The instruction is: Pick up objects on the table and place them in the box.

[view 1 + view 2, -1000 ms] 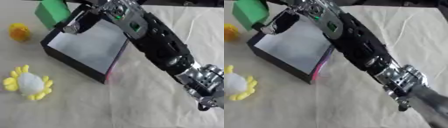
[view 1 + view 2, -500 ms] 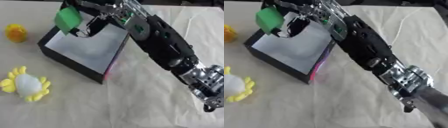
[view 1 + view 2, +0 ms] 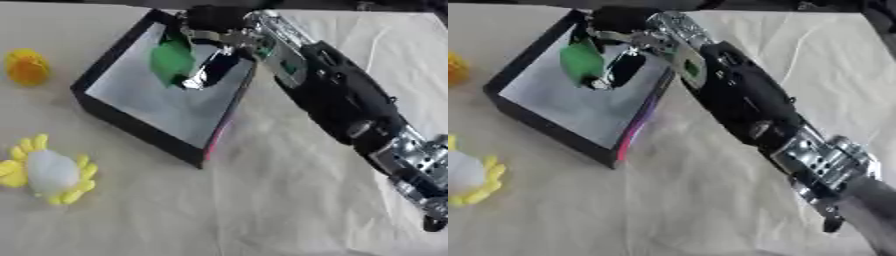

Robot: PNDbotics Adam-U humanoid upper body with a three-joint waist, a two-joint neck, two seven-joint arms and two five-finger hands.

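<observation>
Your right hand [image 3: 214, 45] reached over the black box [image 3: 114, 112], fingers curled around a green block [image 3: 172, 59] held above its pale floor. This was the placing step; next you needed to release it inside. A yellow toy [image 3: 26, 67] and a yellow-and-white flower toy [image 3: 48, 171] waited on the bench [image 3: 262, 210], left.

The right hand [image 3: 213, 50] is blurred where it reaches over the black box [image 3: 131, 125], so its fingers cannot be told apart. The green object [image 3: 171, 59] is smeared into a soft shape, partly covered by the fingers, and whether it touches the box floor cannot be told. In the right eye view the yellow toy [image 3: 455, 67] and the yellow and white flower toy [image 3: 470, 177] are cut by the left edge.
</observation>
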